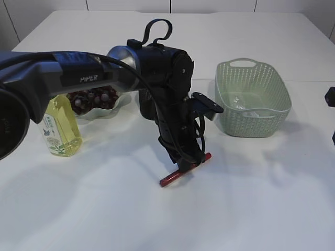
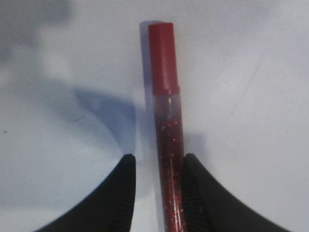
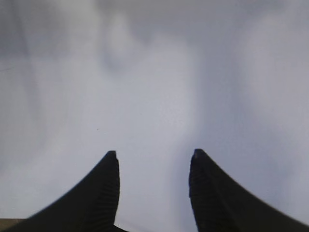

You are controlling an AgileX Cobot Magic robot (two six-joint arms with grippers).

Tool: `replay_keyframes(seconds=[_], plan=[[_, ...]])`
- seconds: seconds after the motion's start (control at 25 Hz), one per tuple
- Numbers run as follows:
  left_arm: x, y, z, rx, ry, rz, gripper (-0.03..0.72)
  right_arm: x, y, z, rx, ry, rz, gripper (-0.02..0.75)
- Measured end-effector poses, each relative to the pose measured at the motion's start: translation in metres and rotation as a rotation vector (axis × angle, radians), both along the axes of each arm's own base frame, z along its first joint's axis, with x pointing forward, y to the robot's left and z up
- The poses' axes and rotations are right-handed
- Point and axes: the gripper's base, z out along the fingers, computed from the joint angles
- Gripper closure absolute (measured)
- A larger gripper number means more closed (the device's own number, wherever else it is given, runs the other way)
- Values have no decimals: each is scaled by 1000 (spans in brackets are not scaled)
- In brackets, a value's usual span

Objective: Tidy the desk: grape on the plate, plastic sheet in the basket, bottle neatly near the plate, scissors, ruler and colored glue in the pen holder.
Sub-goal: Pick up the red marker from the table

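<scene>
We see the left gripper (image 1: 184, 164) lowered to the white table (image 1: 251, 198) near the middle of the exterior view, its jaws set on either side of the glue stick (image 1: 185, 170). The glue stick (a clear tube of dark red glitter with a red cap) lies flat on the table, slanting up to the right in that view. In the left wrist view the same glue stick (image 2: 169, 145) runs straight away from the camera, cap at the far end, and the left gripper (image 2: 158, 186) has one finger against its right side while a thin gap shows on its left. So we read the jaws as parted around the tube rather than clamped on it.

The right gripper (image 3: 153, 174) hangs open over bare table in its own view, nothing between its fingers.

Behind the left arm, the grapes (image 1: 94, 98) sit heaped on the white plate (image 1: 104, 112) at the left. The bottle (image 1: 61, 128) of yellow liquid stands upright just in front of the plate, touching or nearly touching its rim (we cannot tell which). To the right, well apart from the glue stick, stands the pale green basket (image 1: 253, 97), with something clear and crumpled inside that may be the plastic sheet (image 1: 246, 104). A dark object behind the arm is mostly hidden.
</scene>
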Motion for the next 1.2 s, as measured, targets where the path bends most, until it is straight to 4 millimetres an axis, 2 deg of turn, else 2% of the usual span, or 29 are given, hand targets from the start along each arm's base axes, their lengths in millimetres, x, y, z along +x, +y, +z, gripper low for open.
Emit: replay_keyframes(seconds=[1.2], plan=[[-5, -7, -3, -22, 13, -1, 450, 0, 0, 0, 0, 0, 0, 360]])
